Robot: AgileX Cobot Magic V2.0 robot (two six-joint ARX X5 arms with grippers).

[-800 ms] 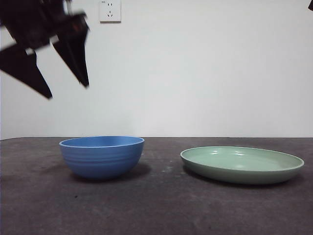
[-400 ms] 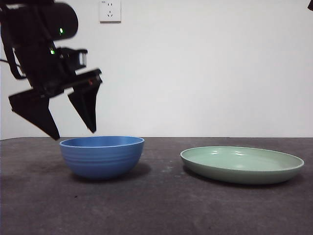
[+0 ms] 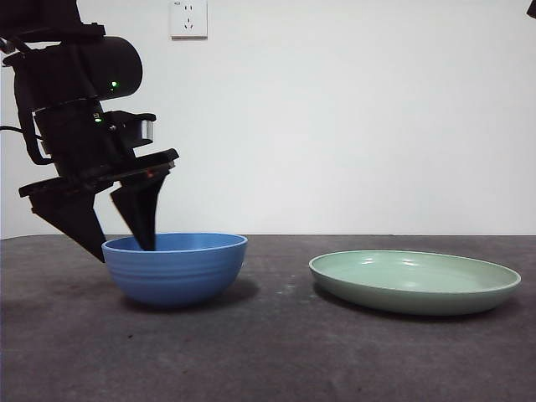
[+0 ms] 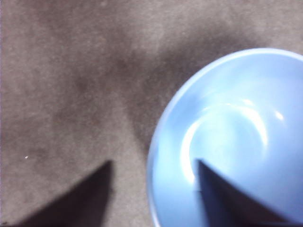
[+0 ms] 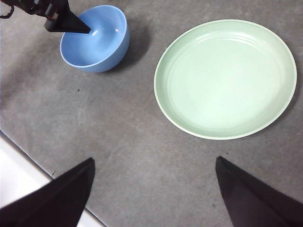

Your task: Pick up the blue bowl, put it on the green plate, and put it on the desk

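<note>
1. a plain white wall [image 3: 352, 126] with a socket [image 3: 188, 18] backs the scene; below it the dark desk [image 3: 276, 360] runs across, matte and mottled.
2. the green plate [image 3: 414, 282] sits flat on the desk, well apart from the bowl on the side away from the working arm, with nothing on it. the right wrist view shows its whole face bare.
3. the blue bowl [image 3: 174, 267] stands upright on the desk. it has not been lifted.
4. the left gripper [image 3: 117, 239] is down at the bowl's rim, on the side away from the plate. its jaws are spread wide and straddle the wall: one tip inside the bowl, the other outside over bare desk, as the left wrist view shows. they have hold of nothing yet; whether either tip touches the rim i cannot tell.
5. the right gripper [image 5: 154, 182] hangs high, away from the bowl, jaws wide apart and empty.
6. judged from this, the task is barely begun. the reach to the bowl looks done; closing on the wall, lifting, carrying to the plate, and setting it back on the desk all remain.
</note>
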